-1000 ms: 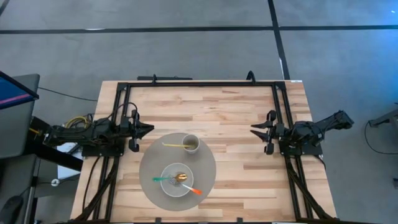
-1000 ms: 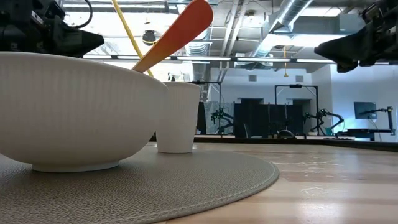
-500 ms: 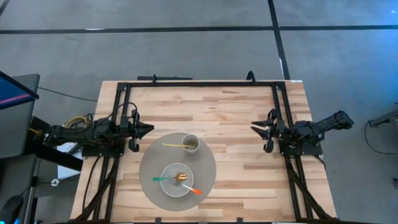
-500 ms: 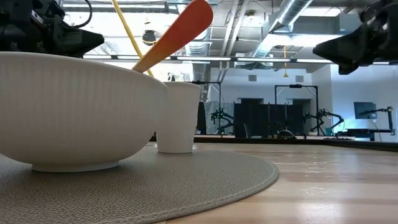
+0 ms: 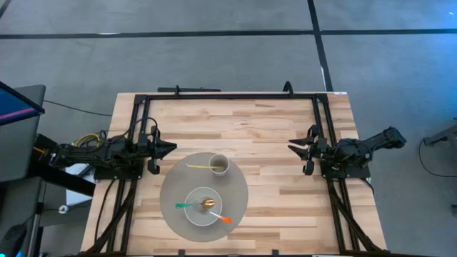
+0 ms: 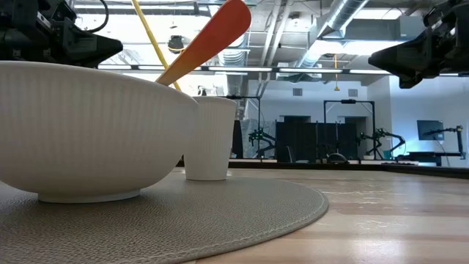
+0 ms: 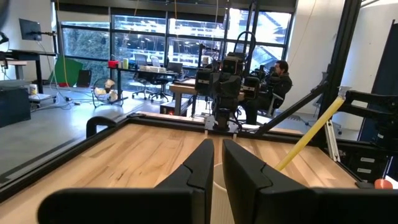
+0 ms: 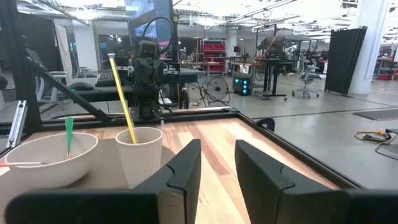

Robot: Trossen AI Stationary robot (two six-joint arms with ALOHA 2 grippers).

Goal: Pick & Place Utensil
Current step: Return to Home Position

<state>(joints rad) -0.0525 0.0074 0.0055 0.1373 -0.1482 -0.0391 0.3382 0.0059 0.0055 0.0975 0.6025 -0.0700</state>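
Note:
A white bowl point(image 5: 204, 207) sits on a round grey placemat point(image 5: 171, 193) near the table's near edge. In it lie a green utensil point(image 5: 184, 205), an orange utensil point(image 5: 221, 218) and a gold spoon point(image 5: 208, 204). The orange one leans on the bowl's rim point(image 6: 212, 37). A white cup point(image 5: 219, 165) stands on the mat's far part, and a yellow utensil point(image 5: 198, 167) leans out of it toward the left. My left gripper point(image 5: 172, 148) hovers left of the cup, its fingers almost together point(image 7: 217, 165). My right gripper point(image 5: 291, 148) hovers well right of the mat, open point(image 8: 217, 168).
A black frame point(image 5: 228, 96) runs along the table's far, left and right sides. Bare wood lies between the mat and my right gripper and across the far half. A person point(image 7: 280, 71) sits in the room behind the table.

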